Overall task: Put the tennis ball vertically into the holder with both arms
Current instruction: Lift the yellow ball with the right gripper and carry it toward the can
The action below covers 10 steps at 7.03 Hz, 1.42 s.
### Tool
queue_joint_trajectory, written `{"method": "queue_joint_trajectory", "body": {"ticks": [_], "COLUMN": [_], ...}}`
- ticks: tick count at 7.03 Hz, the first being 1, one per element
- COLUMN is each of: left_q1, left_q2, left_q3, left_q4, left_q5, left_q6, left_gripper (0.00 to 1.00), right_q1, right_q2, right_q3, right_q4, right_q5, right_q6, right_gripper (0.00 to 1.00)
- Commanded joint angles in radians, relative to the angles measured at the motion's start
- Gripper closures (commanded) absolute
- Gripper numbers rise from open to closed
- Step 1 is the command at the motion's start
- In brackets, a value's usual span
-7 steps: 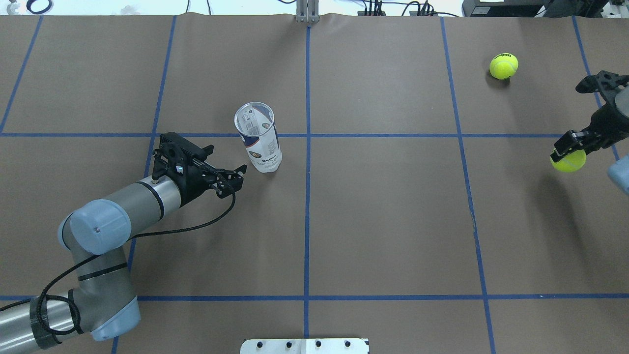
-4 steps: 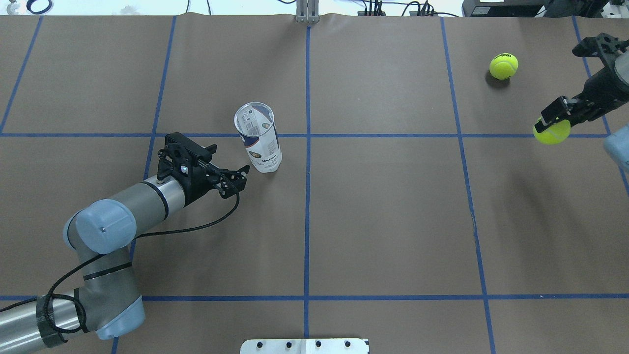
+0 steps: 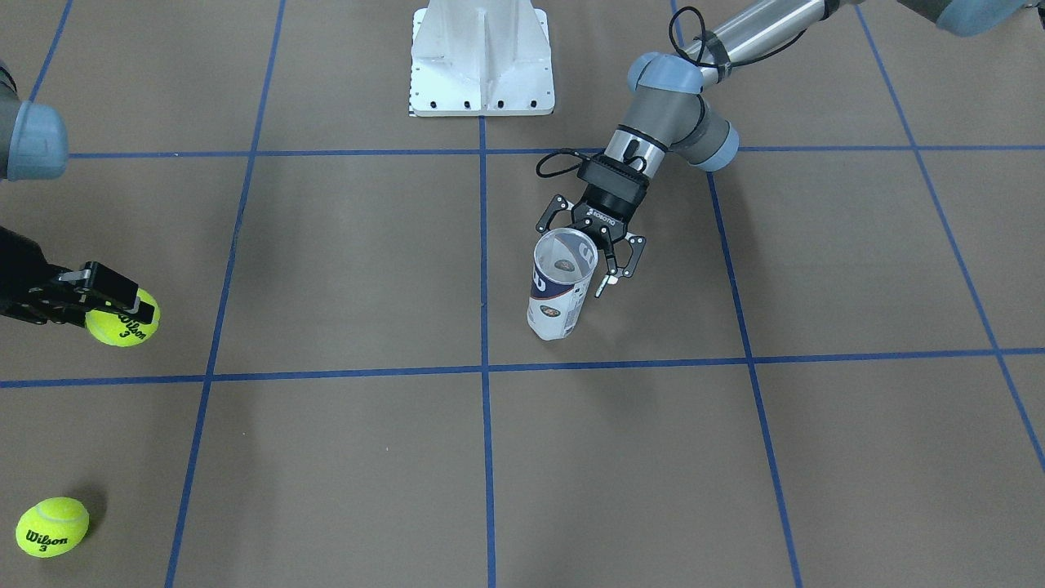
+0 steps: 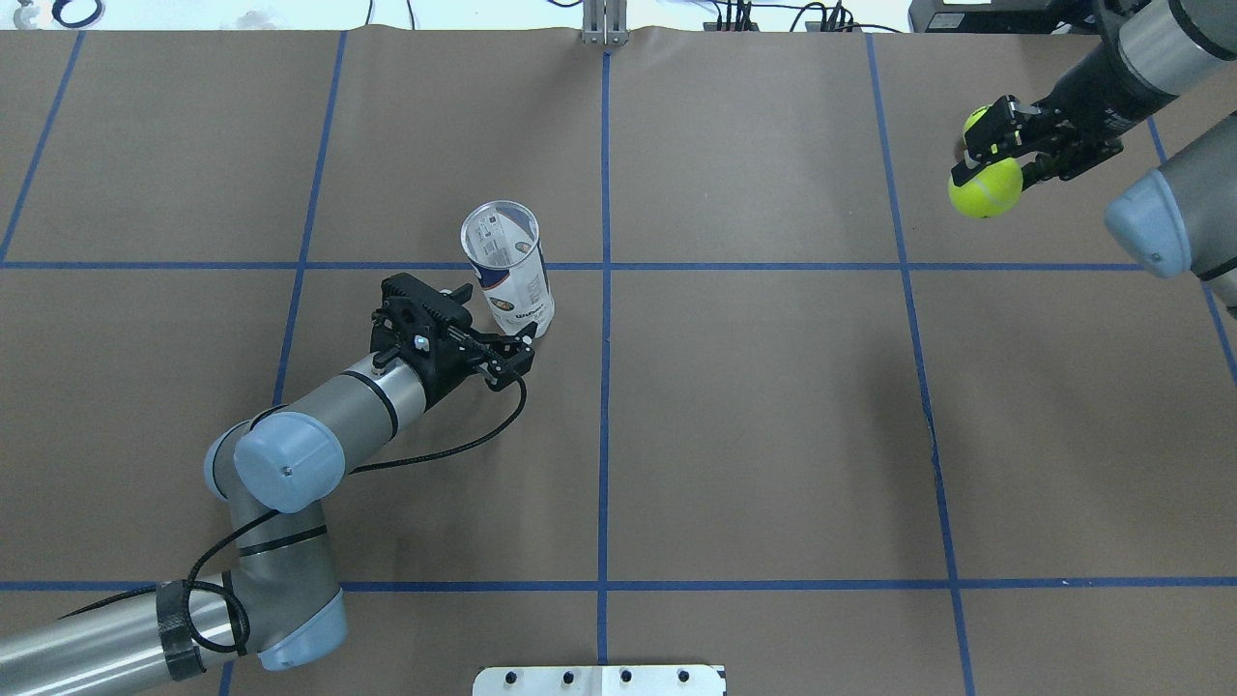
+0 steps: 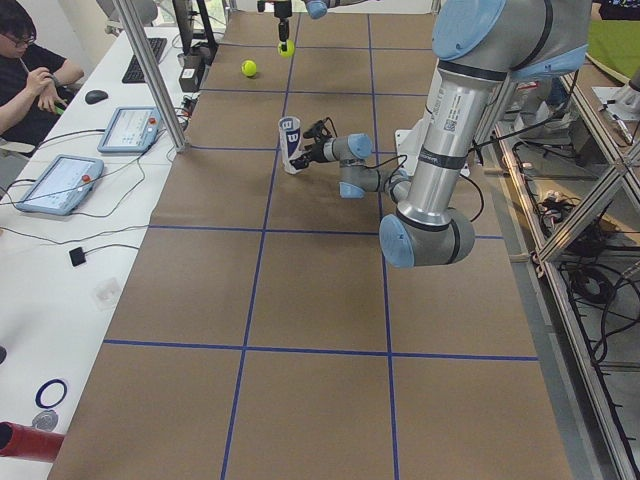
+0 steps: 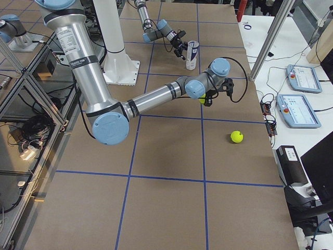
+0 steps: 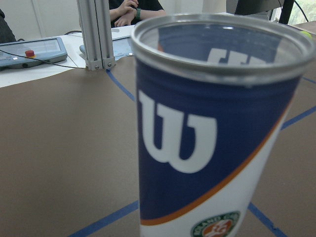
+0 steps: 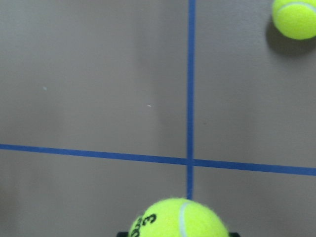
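Across the desk from the robot, the front view shows the desk (image 3: 343, 245) covered in brown paper and ruled into large squares by blue tape, with a white pedestal (image 3: 482, 57) at its far edge. The holder (image 3: 562, 286) stands upright near the centre line, mouth open. The left hand (image 3: 594, 249) sits low behind it, fingers spread wide to either side of its middle; whether they touch it cannot be told. At the view's left the right hand (image 3: 122, 313) is clamped on the held ball (image 3: 122, 328), clear of the paper. A loose ball (image 3: 51, 527) lies near the corner.

From overhead, the holder stands just left of the centre tape line. The right hand and its ball hang over the far right square, partly covering the loose ball. Cables run along the far edge.

From the left end, a white side desk (image 5: 60, 300) carries two tablets (image 5: 130, 128); a person (image 5: 25, 75) sits there beside an aluminium post (image 5: 150, 75).

From the right end, cable bundles (image 6: 31, 127) hang on the robot's side.

At the left wrist, the holder's navy label, white "W" and orange stripe fill the frame.

At the right wrist, the held ball shows at the bottom edge below a tape crossing, and the loose ball is at top right.
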Motion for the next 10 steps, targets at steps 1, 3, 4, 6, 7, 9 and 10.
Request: {"method": "queue_joint_trajectory", "body": {"ticks": [1, 3, 4, 6, 7, 9, 10], "left_q1": [0.006, 0.006, 0.006, 0.006, 0.005, -0.002, -0.006], "left_q2": [-0.013, -0.018, -0.021, -0.047, -0.062, -0.064, -0.065], "left_q3": [0.022, 0.028, 0.028, 0.051, 0.068, 0.071, 0.071], "left_q4": [-0.012, -0.012, -0.012, -0.011, -0.011, -0.011, -0.011], "left_q5": [0.02, 0.021, 0.023, 0.041, 0.041, 0.041, 0.041], "left_q6": [0.0, 0.0, 0.0, 0.002, 0.002, 0.002, 0.002], "left_gripper": [0.03, 0.03, 0.03, 0.03, 0.03, 0.03, 0.03], "right_q1": [-0.02, -0.072, -0.089, -0.127, -0.138, -0.169, -0.199], "right_q2": [0.017, 0.074, 0.097, 0.14, 0.16, 0.207, 0.251], "right_q3": [0.036, 0.062, 0.085, 0.102, 0.111, 0.125, 0.125], "right_q4": [0.0, 0.0, 0.002, 0.002, 0.002, 0.002, 0.002], "right_q5": [0.0, -0.002, -0.003, -0.011, -0.014, -0.014, -0.035], "right_q6": [0.063, 0.19, 0.262, 0.343, 0.384, 0.45, 0.505], "right_gripper": [1.0, 1.0, 1.0, 1.0, 1.0, 1.0, 1.0]}}
